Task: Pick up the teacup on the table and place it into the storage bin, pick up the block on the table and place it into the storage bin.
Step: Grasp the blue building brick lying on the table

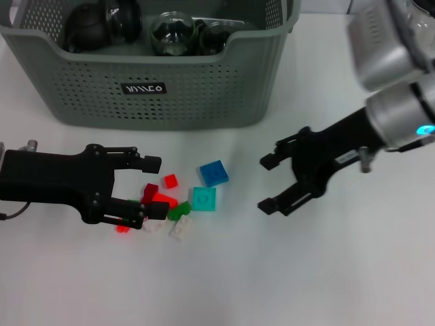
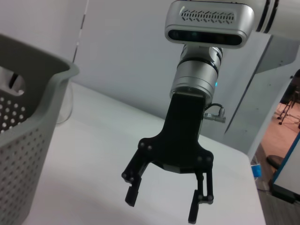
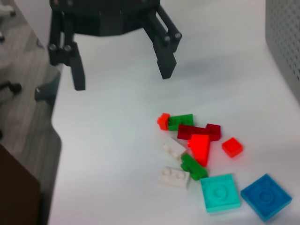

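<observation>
**A:** What was in the storage bin (image 1: 170, 95)?

**B:** It stood at the far side of the white table (image 1: 285, 272), its scooped front rim and black label facing the robot. Inside lay several dark, rounded, shiny things: two at the left (image 1: 102, 24) and two glassy ones nearer the middle (image 1: 187, 34). They could have been teacups, but I could not tell for sure. No teacup showed on the table itself.

**A:** And the blocks?

**B:** All out on the table, in front of the bin. A blue square block (image 1: 213, 172) lay nearest the bin, a teal square block (image 1: 202, 198) just beside it. To their left sat a small red block (image 1: 170, 180), a dark red block (image 1: 150, 189), a bright red one (image 1: 163, 200), two green blocks (image 1: 179, 212) and two white blocks (image 1: 181, 227) huddled together. None was in the bin.

**A:** Where was the left gripper (image 1: 151, 190)?

**B:** Well above the left edge of the pile, its jaws spread wide, one finger on the bin side and the other on the near side. It gripped nothing; the right wrist view showed its fingertips clear above the table.

**A:** The right gripper (image 1: 266, 182)?

**B:** To the right of the blocks, well apart from them, fingers splayed and empty, pointing toward the pile
</observation>
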Motion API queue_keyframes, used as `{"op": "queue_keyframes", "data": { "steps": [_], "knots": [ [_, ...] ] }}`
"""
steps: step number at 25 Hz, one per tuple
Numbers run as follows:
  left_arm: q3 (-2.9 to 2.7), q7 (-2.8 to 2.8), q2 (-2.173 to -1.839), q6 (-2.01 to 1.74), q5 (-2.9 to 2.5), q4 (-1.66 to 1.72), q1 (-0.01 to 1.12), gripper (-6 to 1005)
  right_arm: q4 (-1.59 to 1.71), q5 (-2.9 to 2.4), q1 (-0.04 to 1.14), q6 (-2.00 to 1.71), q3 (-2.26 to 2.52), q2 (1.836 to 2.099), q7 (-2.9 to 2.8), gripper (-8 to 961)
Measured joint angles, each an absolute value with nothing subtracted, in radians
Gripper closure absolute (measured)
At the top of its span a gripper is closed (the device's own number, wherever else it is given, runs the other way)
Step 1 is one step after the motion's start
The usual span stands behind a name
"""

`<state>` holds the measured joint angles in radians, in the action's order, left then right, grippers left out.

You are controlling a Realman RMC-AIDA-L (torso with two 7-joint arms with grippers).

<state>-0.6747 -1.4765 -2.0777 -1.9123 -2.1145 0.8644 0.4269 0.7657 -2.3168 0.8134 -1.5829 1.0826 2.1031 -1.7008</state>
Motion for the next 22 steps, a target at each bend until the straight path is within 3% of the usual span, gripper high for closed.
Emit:
{"op": "queue_keyframes", "data": {
  "steps": [7,22],
  "knots": [
    [-0.671,-1.476,-2.079,-1.903,-2.124,0.864,0.424,127,0.661,-2.313,0.909,-1.425,1.244,2.106,-1.734,25],
    [-0.672,-1.477,-2.079,-1.877,-2.12,0.851,0.435,128,0.675,-2.274,0.976,-1.235,1.551,2.112,-1.792,26]
  ]
}}
